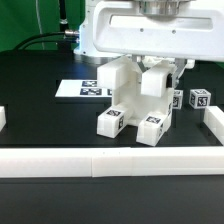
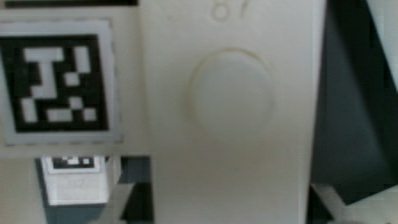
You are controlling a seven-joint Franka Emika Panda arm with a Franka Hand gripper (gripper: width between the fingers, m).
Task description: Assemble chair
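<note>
Chair (image 1: 138, 98) at mid-tabletop (image 1: 40, 110), hand (image 1: 152, 62) at its top.
We note the chair standing on its feet just before the marker board (image 1: 84, 90); the hand grips it.

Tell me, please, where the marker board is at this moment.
In the exterior view, the marker board lies flat on the black table, just to the exterior view's left of the chair and behind the front border rail.

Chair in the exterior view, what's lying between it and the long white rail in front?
Nothing: the exterior view shows only bare black table between the chair and the front rail.
</note>
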